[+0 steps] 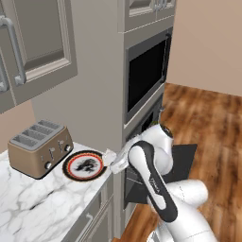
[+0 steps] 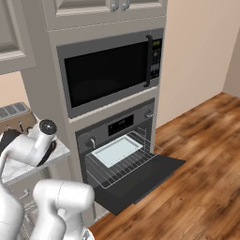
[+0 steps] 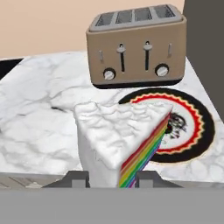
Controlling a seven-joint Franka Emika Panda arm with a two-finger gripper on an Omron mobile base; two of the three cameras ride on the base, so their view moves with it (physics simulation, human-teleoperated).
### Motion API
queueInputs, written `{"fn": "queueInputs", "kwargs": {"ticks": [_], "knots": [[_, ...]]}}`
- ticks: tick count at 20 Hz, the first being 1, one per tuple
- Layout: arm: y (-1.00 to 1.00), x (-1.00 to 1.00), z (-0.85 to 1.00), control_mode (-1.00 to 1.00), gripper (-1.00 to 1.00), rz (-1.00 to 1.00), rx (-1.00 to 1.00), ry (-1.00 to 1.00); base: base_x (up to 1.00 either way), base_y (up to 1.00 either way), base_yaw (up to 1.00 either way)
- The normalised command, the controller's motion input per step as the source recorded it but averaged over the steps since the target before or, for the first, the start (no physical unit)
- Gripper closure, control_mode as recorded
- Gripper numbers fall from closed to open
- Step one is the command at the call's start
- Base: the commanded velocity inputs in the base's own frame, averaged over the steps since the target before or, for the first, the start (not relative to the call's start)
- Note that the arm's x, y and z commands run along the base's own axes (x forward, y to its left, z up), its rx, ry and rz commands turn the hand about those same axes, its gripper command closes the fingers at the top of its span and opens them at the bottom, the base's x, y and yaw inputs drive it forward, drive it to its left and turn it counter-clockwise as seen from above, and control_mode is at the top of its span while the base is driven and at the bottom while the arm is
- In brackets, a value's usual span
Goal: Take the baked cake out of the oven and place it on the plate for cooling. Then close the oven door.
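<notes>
Cake point(image 3: 118, 140) base behind fingertips point(image 3: 148, 178)

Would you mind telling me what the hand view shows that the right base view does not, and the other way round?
The hand view alone gives the baked cake close up between the jaws, with its rainbow layers on the cut side, and the plate with its red-orange rim and patterned centre. The right base view alone gives the oven with the oven door hanging open, a pale tray on the rack, and the microwave above. Both show the toaster and the marble counter.
</notes>
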Motion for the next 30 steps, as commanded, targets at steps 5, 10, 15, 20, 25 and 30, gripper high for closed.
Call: {"fn": "queueInputs", "kwargs": {"ticks": [5, 10, 15, 20, 25, 30], "knots": [[0.93, 0.31, -0.27, -1.0, 1.0, -0.03, -0.19, 0.0, 0.0, 0.0, 0.0], [0.3, 0.62, -0.03, -1.0, 1.0, -0.05, -0.1, 0.03, 0.0, 0.0, 0.0], [0.0, 0.75, 0.0, -1.0, 1.0, -0.07, -0.07, 0.04, 0.0, 0.0, 0.0], [0.0, 0.7, -0.18, -1.0, 1.0, -0.04, -0.08, 0.1, 0.0, 0.0, 0.0], [0.03, 0.49, -0.41, -1.0, 1.0, 0.0, -0.08, 0.05, 0.0, 0.0, 0.0], [0.2, 0.34, -0.52, -1.0, 1.0, 0.0, -0.09, 0.02, 0.0, 0.0, 0.0]]}}
